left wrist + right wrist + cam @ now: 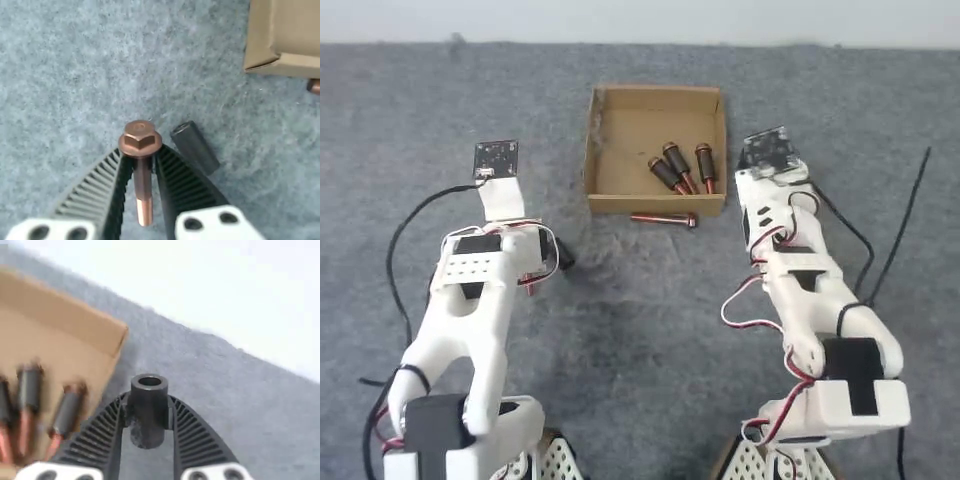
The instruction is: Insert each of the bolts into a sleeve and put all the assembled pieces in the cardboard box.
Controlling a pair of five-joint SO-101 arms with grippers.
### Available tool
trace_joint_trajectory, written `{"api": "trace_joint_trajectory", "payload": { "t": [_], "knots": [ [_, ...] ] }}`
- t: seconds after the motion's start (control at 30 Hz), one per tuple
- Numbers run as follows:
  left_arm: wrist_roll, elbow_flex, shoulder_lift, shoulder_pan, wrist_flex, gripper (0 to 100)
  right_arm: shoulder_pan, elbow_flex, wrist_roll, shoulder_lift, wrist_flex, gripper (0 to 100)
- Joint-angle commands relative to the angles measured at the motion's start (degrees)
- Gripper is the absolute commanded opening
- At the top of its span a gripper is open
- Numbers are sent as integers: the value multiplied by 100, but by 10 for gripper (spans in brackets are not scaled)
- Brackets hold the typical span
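The box (620, 140) holds three assembled pieces (677, 164). Left jaws clamp a bolt (142, 165), a loose sleeve (195, 147) just beside them; right jaws clamp a second sleeve (149, 407).

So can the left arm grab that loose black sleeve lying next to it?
Probably not yet: the left gripper is shut on a bolt. The sleeve lies bare on the carpet close beside it, nothing covering it, so reach looks fine.

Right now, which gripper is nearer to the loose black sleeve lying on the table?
Left. The left gripper, holding a bolt, sits beside the loose sleeve; the right gripper, holding a second sleeve, is over by the cardboard box.
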Motion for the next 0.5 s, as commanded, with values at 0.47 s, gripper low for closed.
{"api": "trace_joint_trajectory", "payload": {
  "t": [0.47],
  "knots": [
    [18,-101,-334,-26,-176,12,-1165,941,-1679,374,-2114,6]
  ]
}}
